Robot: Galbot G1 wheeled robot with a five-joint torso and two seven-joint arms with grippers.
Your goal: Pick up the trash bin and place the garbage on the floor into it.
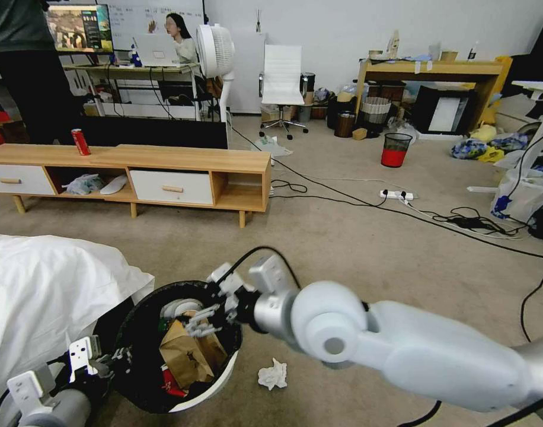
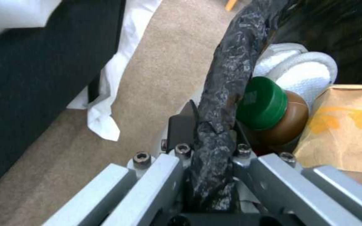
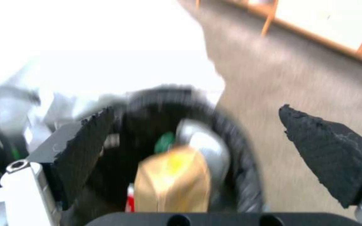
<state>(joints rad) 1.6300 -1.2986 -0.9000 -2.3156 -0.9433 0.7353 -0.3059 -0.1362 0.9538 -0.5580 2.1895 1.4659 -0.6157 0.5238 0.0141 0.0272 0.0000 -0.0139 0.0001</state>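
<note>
The trash bin (image 1: 221, 379), white with a black bag over its rim, stands on the floor (image 1: 354, 249) just in front of me. My left gripper (image 1: 114, 357) is shut on the near-left rim; in the left wrist view its fingers (image 2: 181, 125) clamp the black bag rim (image 2: 227, 78). Inside the bin lie a brown paper bag (image 1: 185, 356), a green-capped bottle (image 2: 265, 106), a red wrapper (image 1: 171, 381) and white tissue (image 2: 306, 69). My right gripper (image 1: 199, 324) hangs open over the bin's mouth, its black pads (image 3: 331, 157) spread wide and holding nothing. One crumpled tissue (image 1: 273, 375) lies on the carpet right of the bin.
A white sheet-covered bed (image 1: 46, 296) stands near the bin's left side. A low wooden cabinet (image 1: 165, 172) with an upright red can (image 1: 80, 142) stands ahead. Black cables (image 1: 437, 222) and a power strip (image 1: 396, 194) cross the carpet at right, near a black mesh bin (image 1: 396, 149).
</note>
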